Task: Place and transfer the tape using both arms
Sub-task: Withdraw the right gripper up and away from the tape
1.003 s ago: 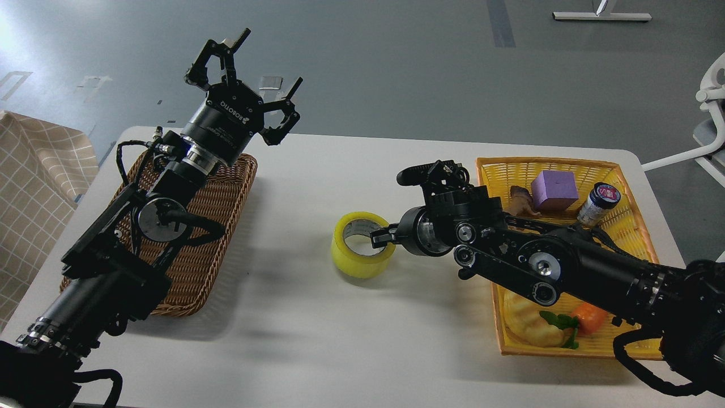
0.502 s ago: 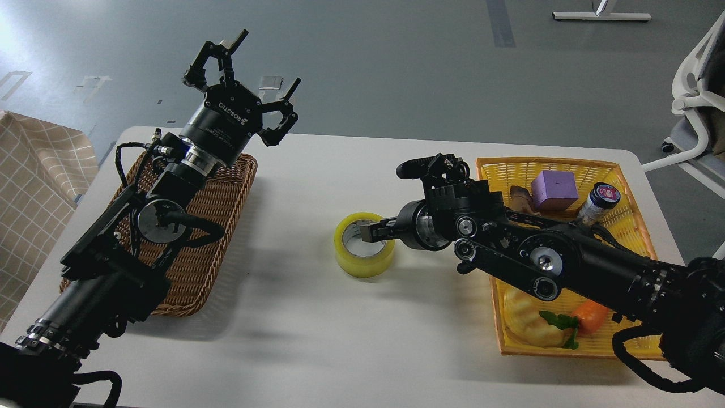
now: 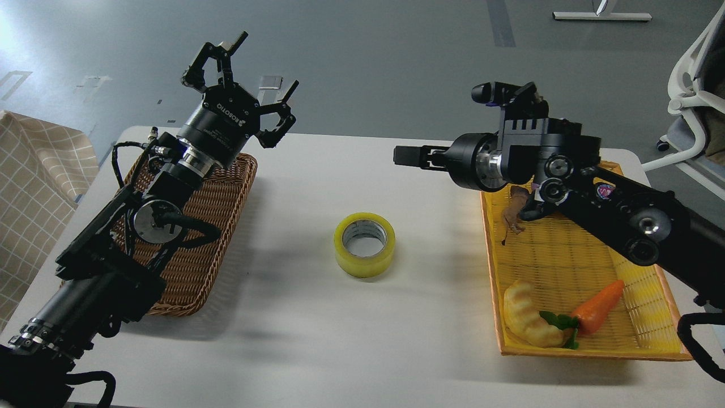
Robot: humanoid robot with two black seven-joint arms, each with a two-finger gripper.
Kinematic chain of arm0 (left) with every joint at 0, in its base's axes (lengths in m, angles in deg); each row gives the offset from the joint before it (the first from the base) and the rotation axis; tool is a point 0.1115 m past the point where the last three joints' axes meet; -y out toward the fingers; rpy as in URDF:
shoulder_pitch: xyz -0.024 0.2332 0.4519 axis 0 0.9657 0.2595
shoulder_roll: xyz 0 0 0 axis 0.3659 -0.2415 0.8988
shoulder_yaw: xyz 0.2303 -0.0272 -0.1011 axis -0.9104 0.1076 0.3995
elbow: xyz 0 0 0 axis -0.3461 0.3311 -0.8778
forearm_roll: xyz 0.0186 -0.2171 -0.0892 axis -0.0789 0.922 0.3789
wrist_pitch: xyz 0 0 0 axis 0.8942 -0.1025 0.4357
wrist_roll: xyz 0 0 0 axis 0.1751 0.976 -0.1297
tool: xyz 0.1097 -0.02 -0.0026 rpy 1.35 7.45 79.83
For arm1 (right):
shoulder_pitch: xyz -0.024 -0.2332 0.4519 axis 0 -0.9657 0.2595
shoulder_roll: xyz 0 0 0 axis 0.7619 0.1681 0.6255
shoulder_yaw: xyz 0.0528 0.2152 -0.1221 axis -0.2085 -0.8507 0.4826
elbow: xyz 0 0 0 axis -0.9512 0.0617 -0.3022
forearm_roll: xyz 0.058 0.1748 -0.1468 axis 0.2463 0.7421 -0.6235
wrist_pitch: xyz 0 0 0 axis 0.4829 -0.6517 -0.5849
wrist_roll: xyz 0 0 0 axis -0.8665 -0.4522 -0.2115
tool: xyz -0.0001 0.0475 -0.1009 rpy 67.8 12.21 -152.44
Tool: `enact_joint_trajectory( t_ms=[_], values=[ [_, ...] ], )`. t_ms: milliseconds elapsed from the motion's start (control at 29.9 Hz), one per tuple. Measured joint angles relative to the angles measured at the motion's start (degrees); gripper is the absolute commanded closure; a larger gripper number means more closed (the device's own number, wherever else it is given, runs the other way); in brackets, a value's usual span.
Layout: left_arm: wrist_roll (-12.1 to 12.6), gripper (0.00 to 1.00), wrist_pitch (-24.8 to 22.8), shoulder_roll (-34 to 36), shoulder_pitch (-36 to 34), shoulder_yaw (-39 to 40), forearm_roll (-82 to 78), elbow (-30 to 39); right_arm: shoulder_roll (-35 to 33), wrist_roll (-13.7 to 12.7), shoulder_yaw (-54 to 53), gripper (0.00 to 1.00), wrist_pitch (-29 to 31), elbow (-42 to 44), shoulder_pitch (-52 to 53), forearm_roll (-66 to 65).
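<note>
Tape: flat on our white tabletop, mid-way between wicker basket and yellow basket, untouched. Our left gripper: raised, fingers spread, released. Our right gripper: raised, seen side-on; whether its fingers are released we cannot tell.

the tape lies mid-table, wicker basket to its left, plastic basket to its right.

Tape lies flat on surface, untouched. Right pincer hangs above and right of it; left pincer spread wide, well left.
</note>
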Motion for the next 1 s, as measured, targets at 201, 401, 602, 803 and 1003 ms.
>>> enact_joint_trajectory(
  t_ms=[201,401,602,803,1003],
  values=[
    [0.00,0.02,0.00,0.59,0.00,0.05,-0.09,0.00,-6.95,1.83,-10.66,0.00,0.01,-5.92,-5.93,6.36],
    [0.00,0.02,0.00,0.69,0.00,-0.03,-1.71,0.00,-7.14,12.61,-26.93,0.00,0.01,-6.34,-11.63,12.55],
    [0.00,0.02,0.00,0.60,-0.02,0.17,-2.49,0.00,-3.45,23.79,-43.82,0.01,0.01,-4.67,-17.75,15.50],
    [0.00,0.02,0.00,0.66,-0.18,0.17,-2.54,0.00,2.19,23.90,-52.17,0.01,0.00,1.19,-21.13,31.01],
    [-0.08,0.02,0.00,1.31,-0.18,0.15,-4.06,0.00,3.06,17.14,-52.64,0.01,-0.01,2.51,-26.82,48.37]
  ],
)
